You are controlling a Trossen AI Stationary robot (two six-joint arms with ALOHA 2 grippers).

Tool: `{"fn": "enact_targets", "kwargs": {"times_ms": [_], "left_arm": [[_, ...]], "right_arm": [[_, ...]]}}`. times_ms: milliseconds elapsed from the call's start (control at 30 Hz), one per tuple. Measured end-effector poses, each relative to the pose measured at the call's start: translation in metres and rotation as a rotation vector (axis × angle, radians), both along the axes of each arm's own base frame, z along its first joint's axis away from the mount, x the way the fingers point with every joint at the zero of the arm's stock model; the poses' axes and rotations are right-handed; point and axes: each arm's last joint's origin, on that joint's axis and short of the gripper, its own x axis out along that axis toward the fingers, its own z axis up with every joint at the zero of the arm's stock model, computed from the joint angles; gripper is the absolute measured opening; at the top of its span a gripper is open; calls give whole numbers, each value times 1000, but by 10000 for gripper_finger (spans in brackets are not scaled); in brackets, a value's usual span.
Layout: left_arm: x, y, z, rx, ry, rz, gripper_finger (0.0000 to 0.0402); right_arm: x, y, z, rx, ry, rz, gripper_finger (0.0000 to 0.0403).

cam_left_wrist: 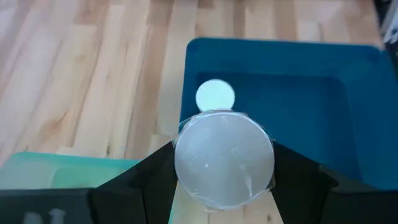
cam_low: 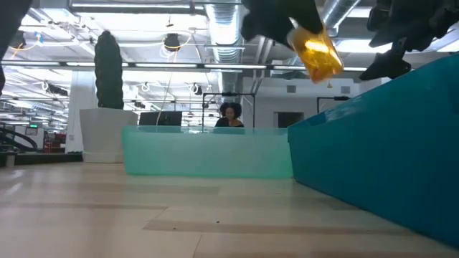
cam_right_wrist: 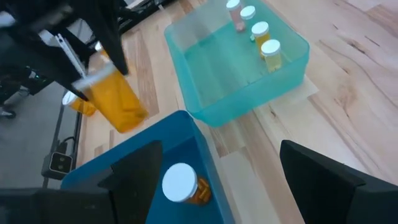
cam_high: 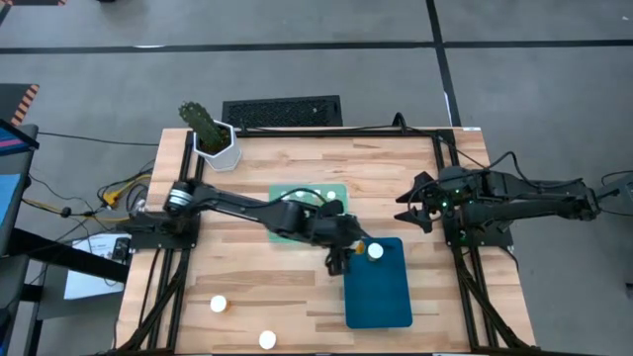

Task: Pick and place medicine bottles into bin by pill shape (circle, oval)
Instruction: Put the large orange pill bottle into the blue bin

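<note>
I have the left gripper (cam_high: 338, 265) out over the middle of the table, at the far-left corner of the dark blue bin (cam_high: 379, 304), and it is clamped on a wide amber bottle (cam_right_wrist: 114, 99). In the low view that held bottle (cam_low: 316, 51) hangs tilted in the air, above the bin's rim. From the left wrist camera I look straight at the bottle's round end (cam_left_wrist: 223, 158), squeezed between the two dark fingers (cam_left_wrist: 146, 180), with the bin's edge below it.

One white-capped bottle (cam_high: 376, 251) already lies in the dark blue bin, close to its upper-left corner. The light green bin (cam_right_wrist: 239, 62) just beyond holds four bottles (cam_right_wrist: 270, 51) lined up along one wall. Two more bottles (cam_high: 218, 305) stand loose on the wood near the table's front edge, well apart from both bins; their width I cannot judge from above.

The right gripper (cam_high: 415, 211) waits at the right side of the table with its fingers spread apart.
</note>
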Motion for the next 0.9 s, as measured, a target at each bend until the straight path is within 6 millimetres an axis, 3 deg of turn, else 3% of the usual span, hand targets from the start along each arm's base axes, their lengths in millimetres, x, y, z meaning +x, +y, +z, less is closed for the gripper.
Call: {"fn": "enact_targets", "kwargs": {"times_ms": [567,900], "left_arm": [[27,-1,-68,21,150,-51,210],[32,3,-73,36,134,-50,210]], "right_arm": [[0,0,-1,1,13,1,333],[0,0,-2,0,16,1,333]]}}
